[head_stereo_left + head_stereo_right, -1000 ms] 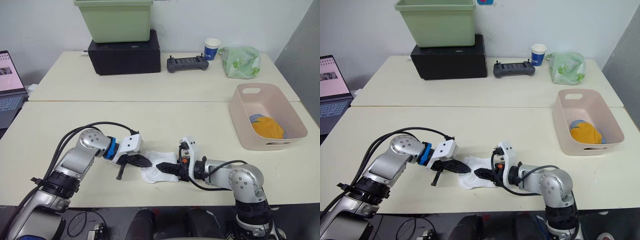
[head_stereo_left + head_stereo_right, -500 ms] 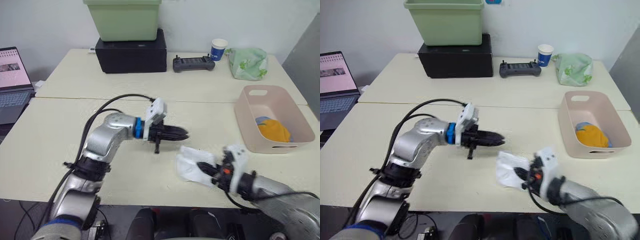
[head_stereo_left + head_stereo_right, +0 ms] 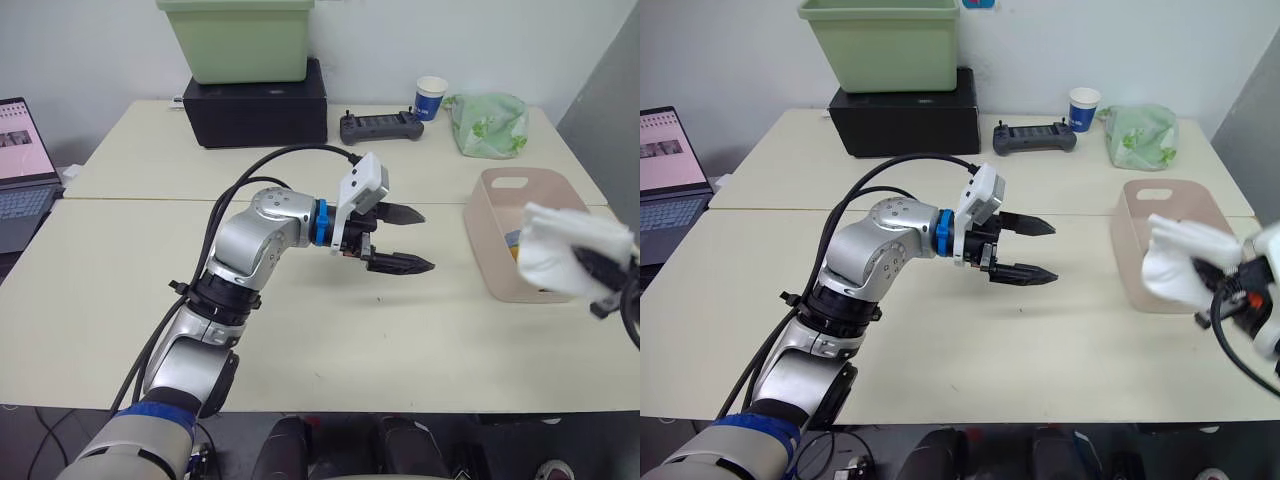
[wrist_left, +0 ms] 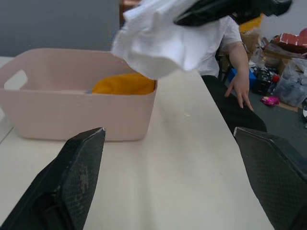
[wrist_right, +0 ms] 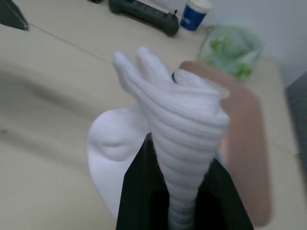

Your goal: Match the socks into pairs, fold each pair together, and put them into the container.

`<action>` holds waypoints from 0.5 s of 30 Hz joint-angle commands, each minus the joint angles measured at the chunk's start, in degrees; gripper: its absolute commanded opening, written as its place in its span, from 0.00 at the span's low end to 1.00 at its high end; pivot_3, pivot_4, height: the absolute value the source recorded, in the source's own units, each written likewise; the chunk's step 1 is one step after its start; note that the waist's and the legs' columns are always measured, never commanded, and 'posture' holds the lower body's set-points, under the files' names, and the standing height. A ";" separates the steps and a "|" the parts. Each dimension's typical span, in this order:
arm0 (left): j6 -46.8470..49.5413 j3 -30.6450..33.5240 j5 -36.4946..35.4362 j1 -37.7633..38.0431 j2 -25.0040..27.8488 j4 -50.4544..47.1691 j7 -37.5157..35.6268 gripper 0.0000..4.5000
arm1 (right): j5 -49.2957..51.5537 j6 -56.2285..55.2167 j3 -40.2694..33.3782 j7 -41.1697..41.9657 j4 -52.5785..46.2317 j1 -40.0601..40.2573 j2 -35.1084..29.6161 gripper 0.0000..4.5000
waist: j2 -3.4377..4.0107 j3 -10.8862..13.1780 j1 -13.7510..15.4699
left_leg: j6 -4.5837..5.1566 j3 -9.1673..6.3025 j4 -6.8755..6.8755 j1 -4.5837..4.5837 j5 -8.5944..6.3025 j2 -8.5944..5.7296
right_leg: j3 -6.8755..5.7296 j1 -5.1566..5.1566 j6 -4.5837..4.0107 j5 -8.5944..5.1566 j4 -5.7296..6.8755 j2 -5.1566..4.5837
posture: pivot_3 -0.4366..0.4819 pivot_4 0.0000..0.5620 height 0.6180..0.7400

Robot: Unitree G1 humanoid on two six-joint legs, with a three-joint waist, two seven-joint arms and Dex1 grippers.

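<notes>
My right gripper (image 3: pixel 597 268) is shut on a bundle of white socks (image 3: pixel 563 250), held in the air at the near side of the pale pink container (image 3: pixel 492 198). From the right wrist, the white socks (image 5: pixel 177 120) stand up between the two black fingers. A mustard-orange sock (image 4: pixel 124 83) lies inside the container (image 4: pixel 57 108), with a bit of light blue beside it. My left gripper (image 3: pixel 410 239) hovers open and empty over the middle of the table, pointing toward the container.
Along the far side of the table stand a green tub (image 3: pixel 235 40) on a black box (image 3: pixel 255 102), a controller (image 3: pixel 378 127), a paper cup (image 3: pixel 430 97) and a green-and-white cloth bundle (image 3: pixel 485 123). A laptop (image 3: pixel 20 150) sits at the left. A person's hand (image 4: pixel 240 86) shows beyond the table.
My right gripper has lifted the white socks off the table's front and carried them right, up to the container. My left gripper let go, opened wide and swung toward the table's middle.
</notes>
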 commanded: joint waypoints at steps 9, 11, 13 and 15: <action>-0.18 0.40 -0.87 -1.00 -0.31 -2.56 -0.50 0.99 | -58.69 -32.60 29.60 15.53 24.79 0.78 -22.22 0.00 | 0.00 0.01 0.31 | -0.10 0.12 0.05 -0.05 0.06 -0.03 | 0.10 -0.06 0.00 0.00 -0.07 -0.10 | 0.48 0.27 0.84; -0.32 0.49 -0.78 -0.93 -0.48 -2.49 -0.28 0.99 | -62.58 -36.57 35.83 16.85 27.90 -1.59 -23.38 0.00 | 0.00 0.01 0.31 | -0.18 0.11 0.04 -0.06 0.10 -0.02 | 0.09 -0.07 0.00 0.00 -0.07 -0.10 | 0.48 0.27 0.84; -0.59 0.46 -0.64 -0.88 -0.63 -2.33 -0.14 0.99 | -64.69 -38.00 41.66 18.49 30.36 -5.74 -23.03 0.00 | 0.01 0.03 0.30 | -0.20 0.11 0.03 -0.06 0.11 -0.01 | 0.09 -0.07 -0.01 0.00 -0.07 -0.10 | 0.48 0.27 0.84; -0.84 0.39 -0.55 -0.88 -0.87 -2.21 0.16 0.99 | -64.05 -37.23 45.99 21.33 31.36 -11.09 -21.28 0.00 | 0.03 0.07 0.16 | -0.22 0.12 0.04 -0.05 0.12 -0.01 | 0.11 -0.08 -0.01 0.01 -0.05 -0.11 | 0.48 0.27 0.84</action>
